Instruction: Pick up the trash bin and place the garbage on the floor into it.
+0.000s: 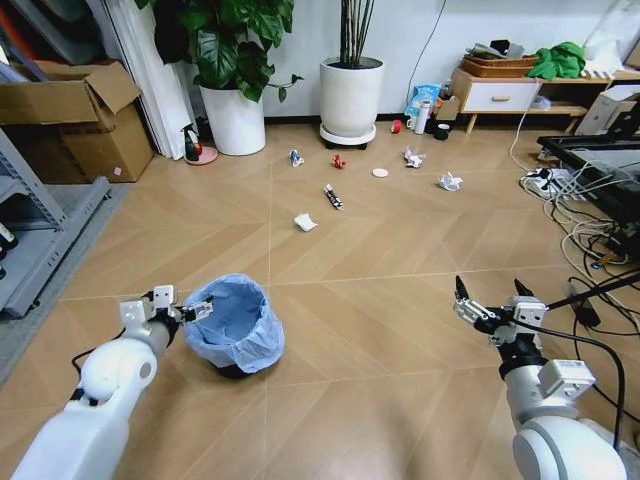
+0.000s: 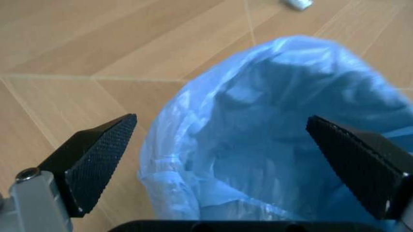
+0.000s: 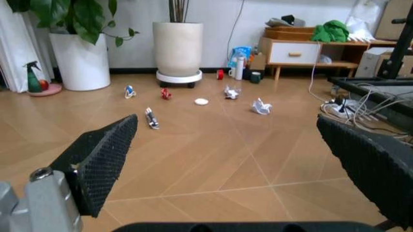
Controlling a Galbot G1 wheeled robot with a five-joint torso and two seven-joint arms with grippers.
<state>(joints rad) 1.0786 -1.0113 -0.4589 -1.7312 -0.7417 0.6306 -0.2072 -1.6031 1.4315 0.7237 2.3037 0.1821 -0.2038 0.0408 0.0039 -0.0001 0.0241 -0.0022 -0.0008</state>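
Note:
The trash bin (image 1: 235, 325), small, dark and lined with a crinkly light-blue bag (image 2: 290, 135), stands on the wood floor at the near left. My left gripper (image 1: 185, 308) (image 2: 221, 118) is open at the bin's left rim, one finger (image 2: 96, 159) outside the bag and the other (image 2: 361, 164) over its inside. My right gripper (image 1: 493, 300) (image 3: 226, 118) hangs open and holds nothing at the near right. Garbage lies farther ahead: a white paper wad (image 1: 305, 222), a dark stick wrapper (image 1: 332, 196) (image 3: 152, 118), a blue-white wrapper (image 1: 296, 157), a red wrapper (image 1: 339, 161), a white lid (image 1: 380, 172) and crumpled paper (image 1: 450, 182) (image 3: 261, 107).
Two large white planters (image 1: 351, 95) (image 1: 234, 120) stand against the far wall beside a low wooden cabinet (image 1: 495, 95). Cardboard boxes (image 1: 75, 120) and a grey rack (image 1: 40, 240) line the left. Cables and a power strip (image 1: 575, 200) spread along the right.

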